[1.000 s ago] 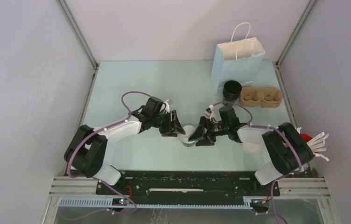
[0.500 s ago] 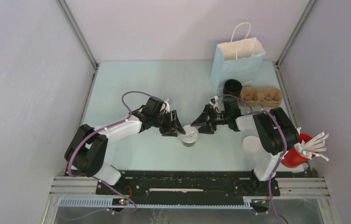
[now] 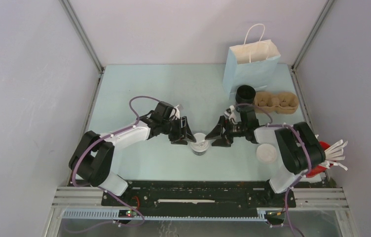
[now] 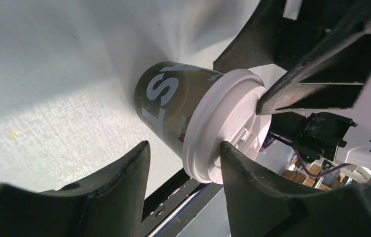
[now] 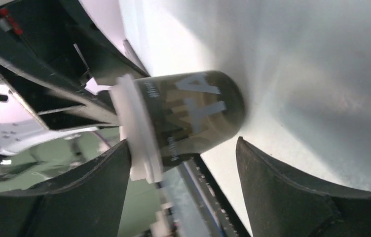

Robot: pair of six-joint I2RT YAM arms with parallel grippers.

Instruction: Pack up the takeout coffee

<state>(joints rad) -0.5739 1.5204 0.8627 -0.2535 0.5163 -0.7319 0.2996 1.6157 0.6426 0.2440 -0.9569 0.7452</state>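
**White-lidded cup stands between two open grippers**

Teal table [image 3: 144, 89] fills the middle of the overhead view. Left of centre we see the left gripper [image 3: 187, 134] pointing rightward with its fingers [image 4: 119, 197] spread apart. In its wrist view they straddle the coffee cup [image 3: 200, 144]: one finger stands clear of the cup's side, the other lies just beside the lid's rim, and we cannot tell whether it touches.

The coffee cup, dark with pale lettering and a white lid, stands upright on the table just below the centre of the overhead frame.

Just right of it is the right gripper [image 3: 216, 135], pointing leftward, its jaws wide apart. In its own view the cup sits between the fingers, with bare table showing beside it.

Further right, at lower right, a white disc [image 3: 266, 153] lies flat on the table.

At upper right we see a black cup [image 3: 245, 94] just beside a brown cup carrier [image 3: 276, 101], with a pale blue paper bag [image 3: 251, 64] upright behind them.

At the right edge, a red cup [image 3: 314, 172] holds white sticks [image 3: 336, 155].
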